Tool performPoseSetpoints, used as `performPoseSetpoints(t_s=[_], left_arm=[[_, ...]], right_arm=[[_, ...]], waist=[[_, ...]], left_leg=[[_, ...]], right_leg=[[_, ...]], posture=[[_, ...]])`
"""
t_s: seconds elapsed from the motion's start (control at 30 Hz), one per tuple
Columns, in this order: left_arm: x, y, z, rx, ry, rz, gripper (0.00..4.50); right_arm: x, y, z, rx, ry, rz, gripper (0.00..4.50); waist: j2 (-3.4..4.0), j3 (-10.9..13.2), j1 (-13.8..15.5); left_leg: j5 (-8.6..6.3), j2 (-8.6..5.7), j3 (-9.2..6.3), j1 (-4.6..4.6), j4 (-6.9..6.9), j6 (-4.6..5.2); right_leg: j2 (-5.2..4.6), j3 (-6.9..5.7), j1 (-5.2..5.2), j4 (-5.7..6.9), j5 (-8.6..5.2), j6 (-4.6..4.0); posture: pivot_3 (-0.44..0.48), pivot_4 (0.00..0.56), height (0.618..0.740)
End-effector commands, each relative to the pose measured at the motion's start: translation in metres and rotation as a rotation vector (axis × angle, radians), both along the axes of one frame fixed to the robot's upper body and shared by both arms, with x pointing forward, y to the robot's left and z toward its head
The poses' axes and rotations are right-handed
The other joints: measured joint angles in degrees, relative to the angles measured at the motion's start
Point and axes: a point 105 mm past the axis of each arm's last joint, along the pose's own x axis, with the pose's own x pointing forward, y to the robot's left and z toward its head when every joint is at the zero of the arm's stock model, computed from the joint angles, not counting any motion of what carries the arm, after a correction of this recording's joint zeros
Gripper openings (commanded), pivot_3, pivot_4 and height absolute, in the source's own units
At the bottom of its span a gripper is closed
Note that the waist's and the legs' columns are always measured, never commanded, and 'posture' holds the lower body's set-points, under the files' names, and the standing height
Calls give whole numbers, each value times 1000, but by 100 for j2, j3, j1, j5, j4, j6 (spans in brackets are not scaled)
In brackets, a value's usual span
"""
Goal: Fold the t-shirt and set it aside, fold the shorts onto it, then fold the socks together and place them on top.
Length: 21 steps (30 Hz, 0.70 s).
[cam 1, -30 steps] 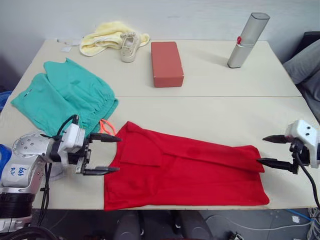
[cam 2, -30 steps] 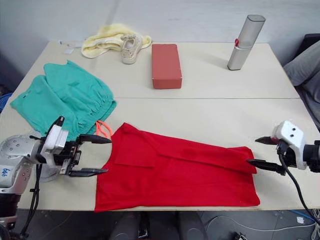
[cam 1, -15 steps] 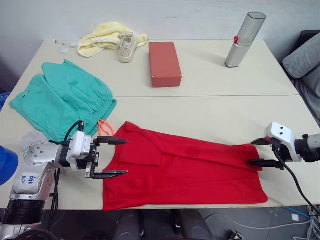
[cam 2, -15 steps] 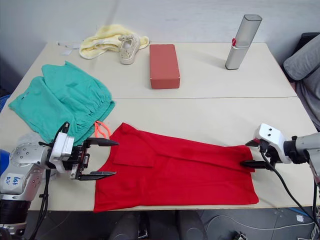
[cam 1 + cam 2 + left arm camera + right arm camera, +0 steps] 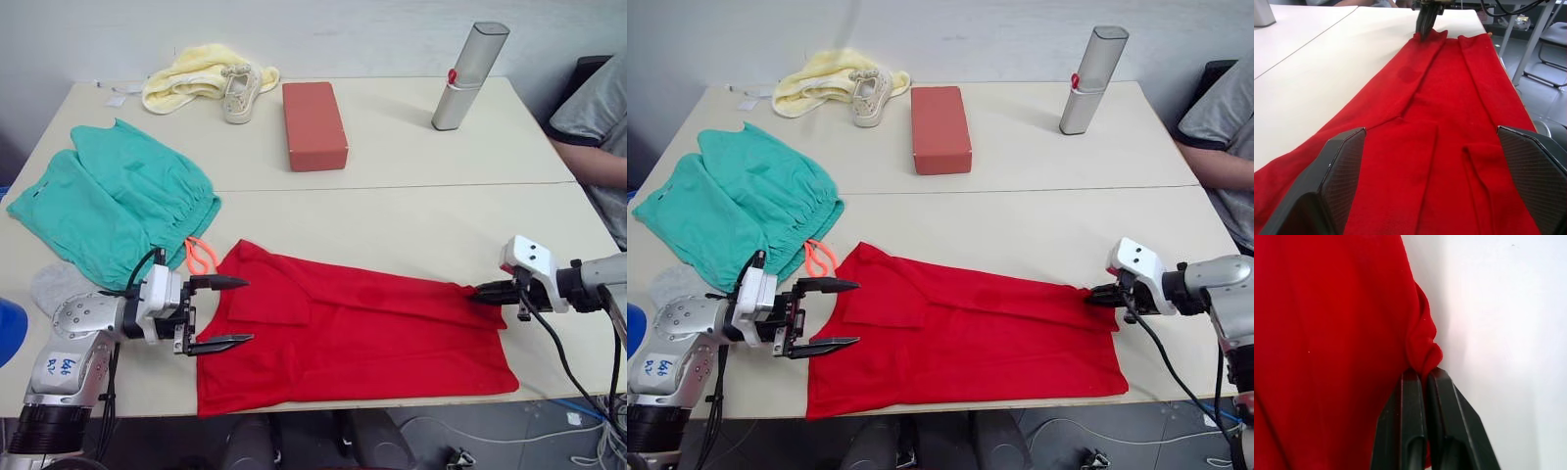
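Observation:
The red t-shirt [image 5: 362,328] lies folded into a long band along the table's front edge. My right gripper [image 5: 480,292] is shut on the band's far right corner, and the cloth bunches between its fingertips [image 5: 1413,382]. My left gripper [image 5: 245,310] stands open at the band's left end, held level above the cloth, fingers [image 5: 1342,171] wide apart. The teal shorts [image 5: 113,201] lie spread at the left, their orange drawstring [image 5: 199,255] beside the shirt. One pale grey sock [image 5: 54,287] lies by my left arm, and a pale shoe [image 5: 233,93] lies at the back.
A pale yellow cloth [image 5: 191,73] is bunched at the back left. A red-brown box [image 5: 313,124] and a leaning silver bottle [image 5: 468,76] stand behind the shirt. A person's arm in a grey sleeve [image 5: 588,117] rests at the table's right edge.
My right gripper has moved in to the shirt's right corner and shut on it. My left gripper has edged closer to the shirt's left end, still open. The camera has shifted.

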Motion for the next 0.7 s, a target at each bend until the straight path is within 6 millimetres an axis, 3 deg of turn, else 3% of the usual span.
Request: performPoseSetpoints(t_s=[0.03,0.27,0.4,0.67,0.7], left_arm=[[4,1,7,-32,-41,36,4500],[28,-1,12,-71,-120,145,4500],[38,2,16,-104,-158,241,4500],[44,3,12,-95,-173,299,4500],[43,2,11,-96,-163,292,4500]], right_arm=[[21,-7,17,-50,-97,-67,43],[66,-13,34,-206,-265,-109,43],[98,-10,52,-267,-472,-156,43],[107,1,45,-197,-493,-142,43],[105,0,47,-157,-480,-150,275]], waist=[[4,2,0],[11,7,14],[13,8,-2],[15,10,-8],[16,10,-6]], left_leg=[[0,0,1,0,2,0],[1,-2,3,-5,1,-2],[1,-3,16,-9,4,-1],[4,4,23,-9,7,-6],[4,3,23,-9,9,-6]], right_leg=[[-1,1,-1,1,0,0],[0,-3,-10,3,-1,-2],[-2,6,-17,3,-1,-1],[4,10,-25,18,-1,-2],[4,10,-25,19,-1,-2]], posture=[[0,150,740],[0,150,740],[0,150,740],[0,150,740],[0,150,740]])
